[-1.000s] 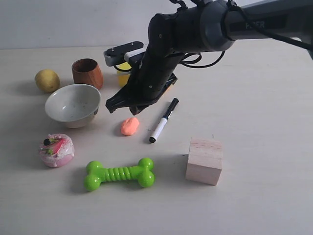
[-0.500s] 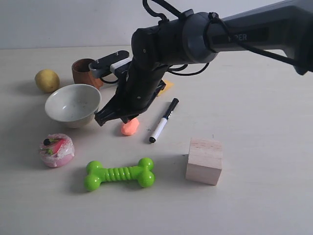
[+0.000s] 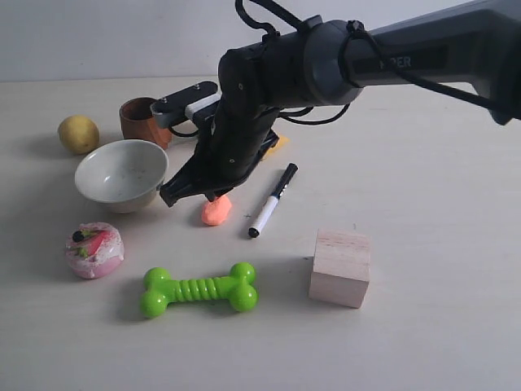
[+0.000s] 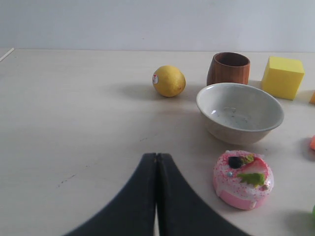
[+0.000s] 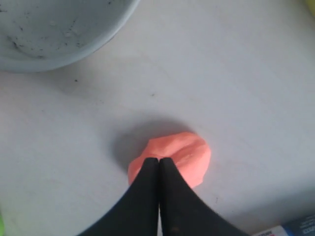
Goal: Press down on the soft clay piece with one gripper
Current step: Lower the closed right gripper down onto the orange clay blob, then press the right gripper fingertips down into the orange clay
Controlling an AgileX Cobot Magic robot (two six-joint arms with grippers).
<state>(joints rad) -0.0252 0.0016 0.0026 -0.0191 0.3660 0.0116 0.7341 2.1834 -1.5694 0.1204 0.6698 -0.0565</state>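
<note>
- Nearest, one green bone toy (image 3: 199, 290) and one wooden block (image 3: 339, 267) are seen, the block at the bone's 3 o'clock and well apart from it.
- One pink-and-white cake toy (image 3: 94, 249) is found at the bone's 10 o'clock.
- One soft clay piece (image 3: 216, 211) is placed mid-table, at 12 o'clock of the bone, with one marker pen (image 3: 273, 199) just beside it at 3 o'clock, apart from it.
- The right gripper (image 5: 158, 161) is held over the clay with its fingers pressed together; contact cannot be told.
- One bowl (image 3: 122, 173) is set at the clay's 10 o'clock.
- The left gripper (image 4: 156, 158) is likewise pressed together, with nothing between its fingers.
- Farther off, one lemon (image 3: 78, 133), one wooden cup (image 3: 142, 120) and one yellow cube (image 4: 282, 76) are lined up.
- Open table (image 3: 440, 326) is left at 3 o'clock of the marker and block; the far edge is met by a wall.
</note>
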